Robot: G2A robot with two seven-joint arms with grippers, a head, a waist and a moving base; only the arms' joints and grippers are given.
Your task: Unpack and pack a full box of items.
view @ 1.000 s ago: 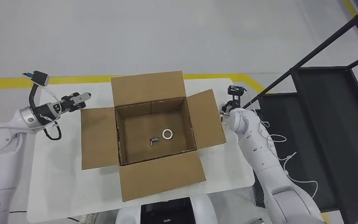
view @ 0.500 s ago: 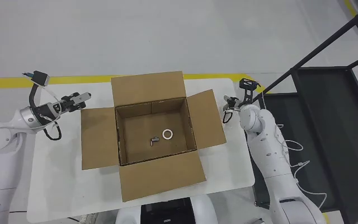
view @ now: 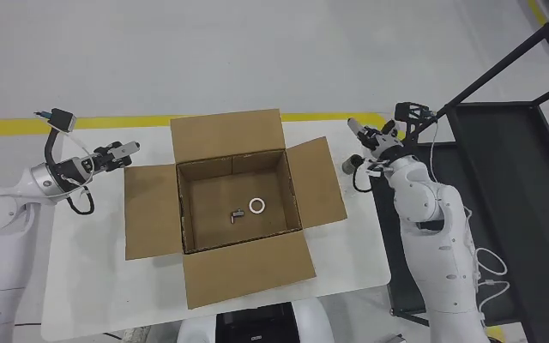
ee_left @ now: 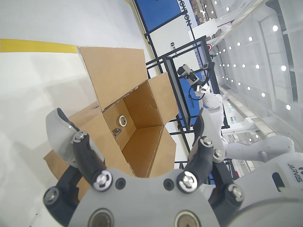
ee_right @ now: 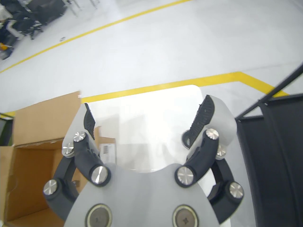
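White counter (view: 94,274) stands on a pale grey floor (view: 257,51) marked with a yellow line (view: 17,127) along the counter's far edge, a black metal rack (view: 506,171) just beside its right end, blue panels (ee_left: 151,5) in the hall beyond.

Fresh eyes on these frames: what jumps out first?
An open cardboard box sits in the middle of the white table with its flaps spread. It is nearly bare inside: just a white ring and a small metal piece lie on its floor. The left pincer and the right pincer flank the box, one beyond each side flap, both open and holding nothing.
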